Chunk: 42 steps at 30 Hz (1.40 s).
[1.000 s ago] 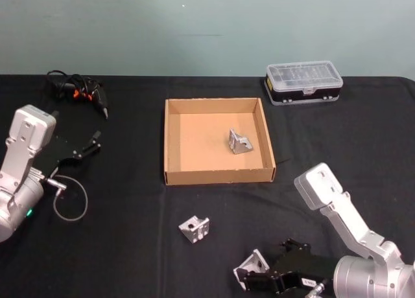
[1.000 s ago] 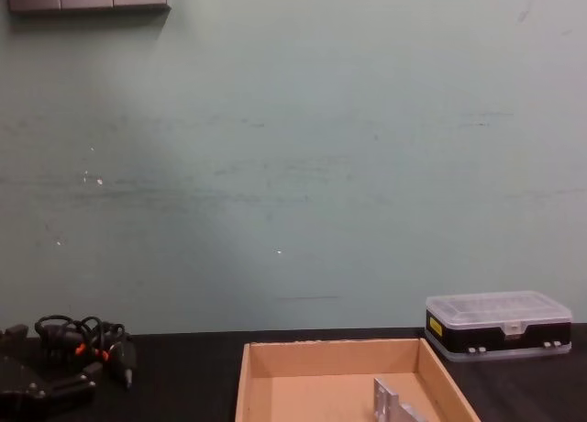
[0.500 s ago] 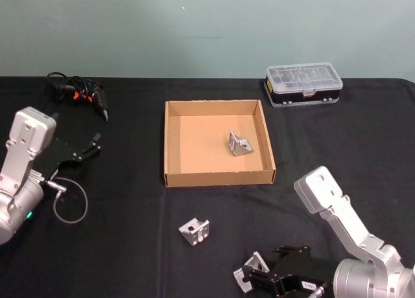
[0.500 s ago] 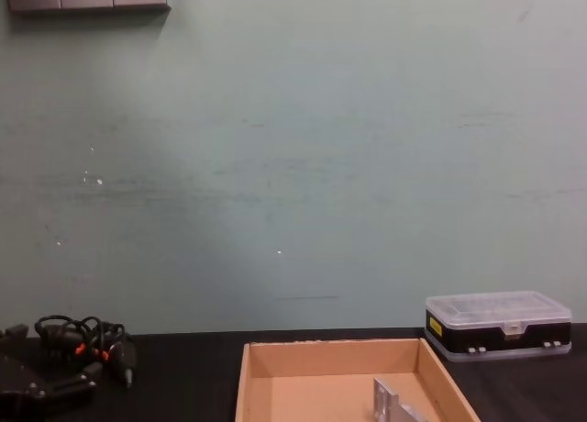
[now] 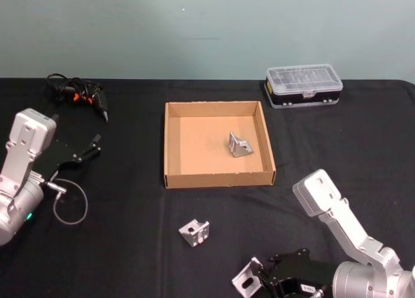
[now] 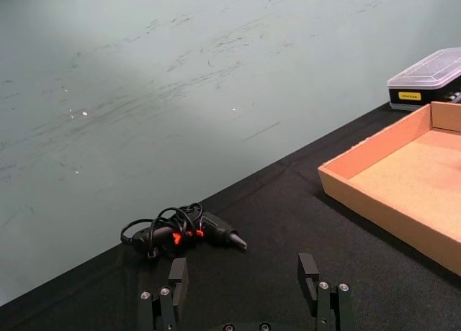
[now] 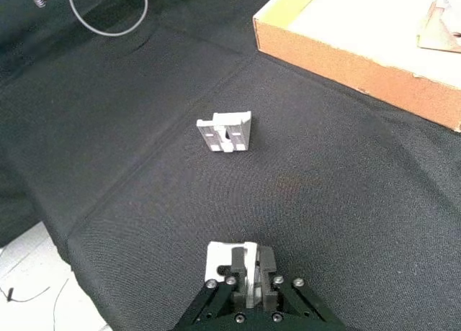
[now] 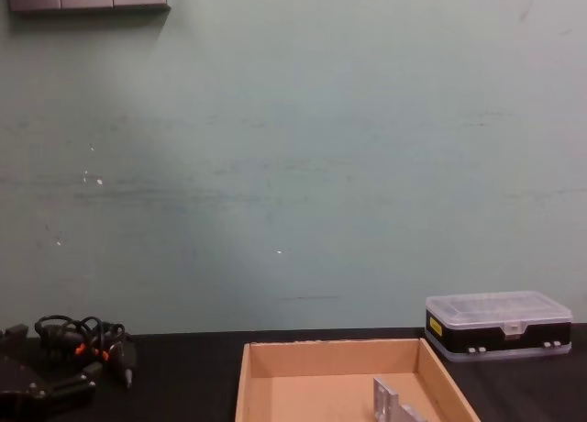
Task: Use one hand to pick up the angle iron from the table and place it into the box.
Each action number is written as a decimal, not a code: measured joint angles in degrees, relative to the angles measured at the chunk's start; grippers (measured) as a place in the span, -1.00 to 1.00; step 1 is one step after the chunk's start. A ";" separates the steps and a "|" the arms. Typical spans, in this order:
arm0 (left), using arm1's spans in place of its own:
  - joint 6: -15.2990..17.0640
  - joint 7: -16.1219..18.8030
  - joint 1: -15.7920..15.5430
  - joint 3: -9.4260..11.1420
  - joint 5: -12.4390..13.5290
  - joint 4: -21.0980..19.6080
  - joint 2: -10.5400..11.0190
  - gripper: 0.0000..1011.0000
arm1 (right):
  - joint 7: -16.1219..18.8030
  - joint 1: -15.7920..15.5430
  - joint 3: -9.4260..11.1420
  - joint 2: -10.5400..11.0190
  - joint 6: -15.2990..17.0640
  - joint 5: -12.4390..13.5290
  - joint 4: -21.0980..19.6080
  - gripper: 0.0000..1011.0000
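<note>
At the near edge of the black table (image 5: pixel 117 246), my right gripper (image 5: pixel 260 282) is shut on a silver angle iron (image 5: pixel 245 284); the right wrist view shows that angle iron (image 7: pixel 234 259) clamped between the gripper (image 7: pixel 246 272) fingers. A second angle iron (image 5: pixel 194 232) (image 7: pixel 227 132) lies loose on the table, between the gripper and the box. The tan cardboard box (image 5: pixel 175 142) (image 7: pixel 338 54) (image 8: pixel 266 360) stands mid-table with another angle iron (image 5: pixel 240 144) (image 8: pixel 390 399) inside. My left gripper (image 5: pixel 87 150) (image 6: pixel 243 280) rests open at the left.
A clear-lidded plastic case (image 5: pixel 303 84) (image 8: pixel 497 324) (image 6: pixel 428 79) sits at the back right. A black tool with tangled cable (image 5: pixel 81 94) (image 6: pixel 184 230) (image 8: pixel 87 341) lies at the back left. A wire loop (image 5: pixel 70 206) lies by the left arm.
My right gripper, holding the angle iron, has stayed in place. The left arm has shifted only a little.
</note>
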 joint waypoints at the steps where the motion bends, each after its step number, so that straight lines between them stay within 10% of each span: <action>1: 0.00 0.00 0.00 0.00 0.00 0.00 0.00 0.98 | 0.00 -0.01 -0.02 0.01 -0.05 -0.03 0.00 -0.77; 24: 0.00 0.00 0.00 0.00 0.00 0.00 0.00 0.98 | -1.49 0.32 3.58 -0.69 -2.80 0.23 -2.76 -0.86; 42: 0.00 0.00 0.00 0.00 0.00 0.00 0.00 0.98 | -6.34 14.02 -0.27 -9.39 -6.55 -8.78 4.88 -0.86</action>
